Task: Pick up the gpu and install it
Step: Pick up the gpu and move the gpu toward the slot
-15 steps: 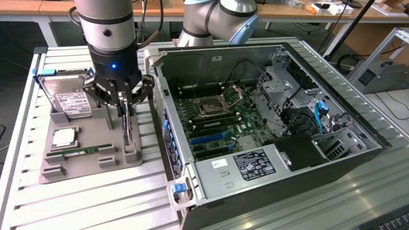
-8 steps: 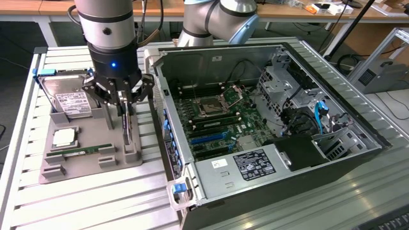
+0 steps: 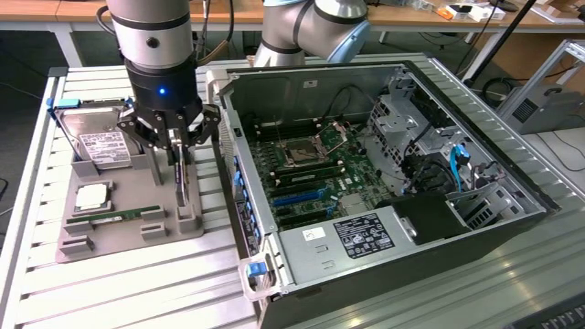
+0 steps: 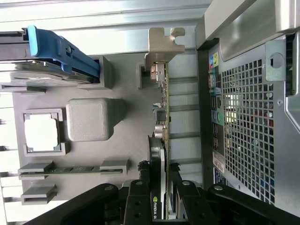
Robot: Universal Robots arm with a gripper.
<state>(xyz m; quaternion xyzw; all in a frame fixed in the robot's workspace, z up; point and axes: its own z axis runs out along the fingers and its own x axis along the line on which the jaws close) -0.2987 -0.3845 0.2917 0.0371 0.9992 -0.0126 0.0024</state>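
On my exterior feed I see a grey fixture tray (image 3: 114, 237) on the slatted table (image 3: 137, 291). Reading from the tray's middle, a silver hard drive (image 3: 96, 140) with a white label sits at eleven o'clock. A square silver processor (image 3: 92, 197) lies at nine, and a green memory stick (image 3: 114, 216) at about seven. At three o'clock from the tray lies the open computer case (image 3: 457, 267), its motherboard (image 3: 306, 175) exposed. The labelled power supply (image 3: 352, 240) is at the case's six.

My fingers (image 4: 139, 199) cover near end of gpu (image 4: 162, 117); contact line lost at frame edge. Exterior view: my gripper (image 3: 175, 145) blocks edge of hard drive (image 3: 101, 140), label text too small to read. Case (image 4: 243, 117) cropped in wrist view.
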